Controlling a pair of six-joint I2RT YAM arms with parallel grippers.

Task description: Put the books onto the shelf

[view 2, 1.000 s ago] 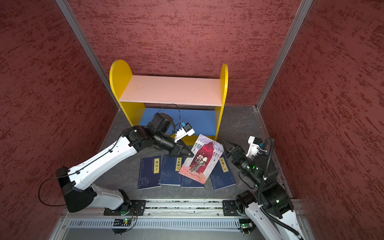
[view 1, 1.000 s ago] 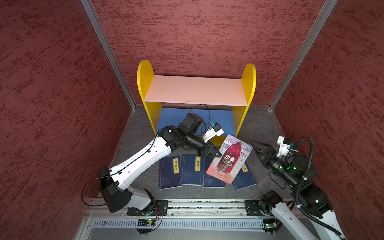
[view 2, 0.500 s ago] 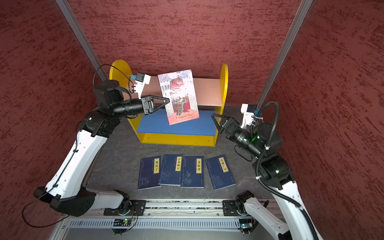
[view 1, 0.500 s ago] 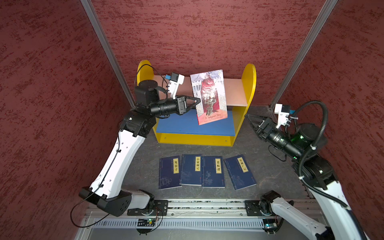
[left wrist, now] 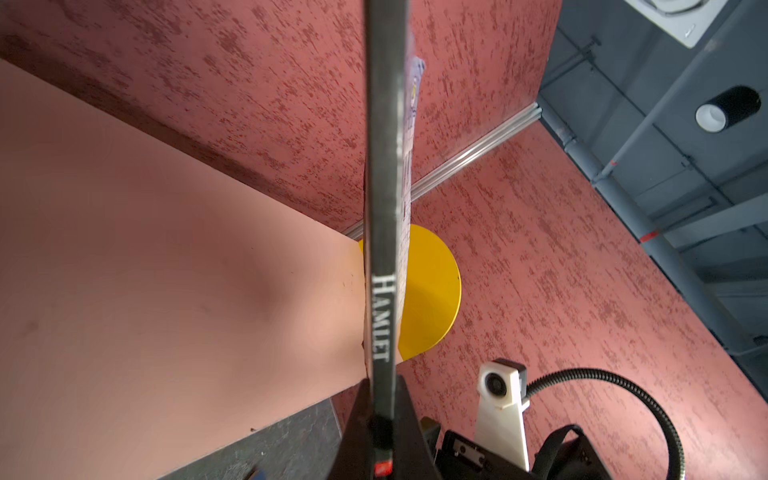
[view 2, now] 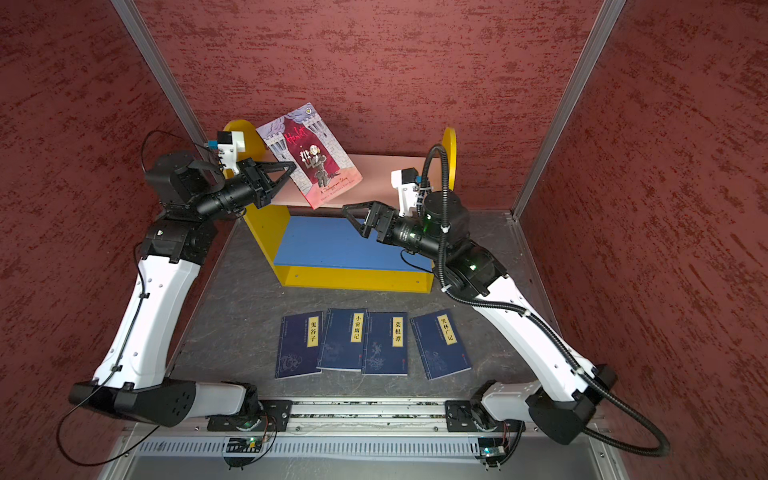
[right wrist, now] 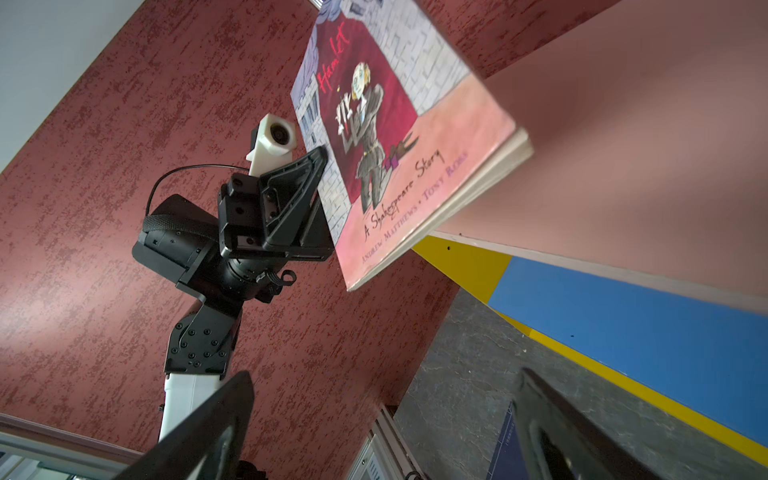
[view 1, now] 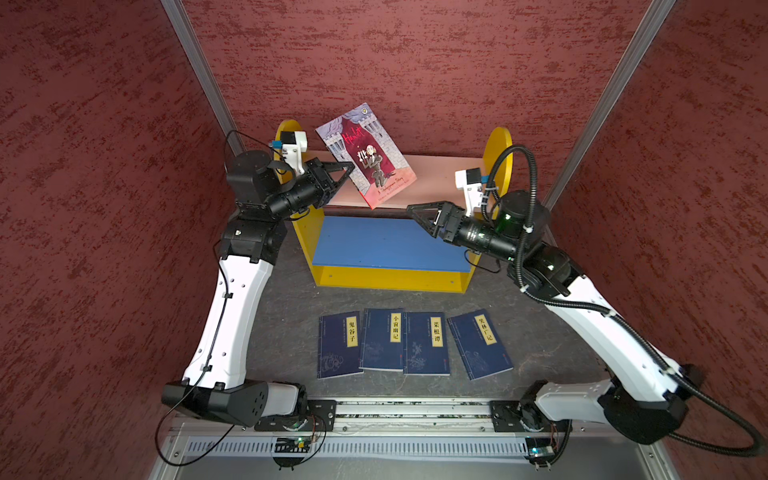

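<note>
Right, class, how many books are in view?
5. Four navy paperbacks with yellow labels lie side by side on the grey floor; the red-and-grey illustrated paperback is in the left pincer.

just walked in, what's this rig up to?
Shelving books. The left gripper is shut on the Hamlet book, holding it tilted over the pink upper board of the shelf; whether it touches the board is unclear. The right gripper is open and empty, close to the book's lower corner. Four navy books lie flat in a row on the table; none is shelved yet.
</note>
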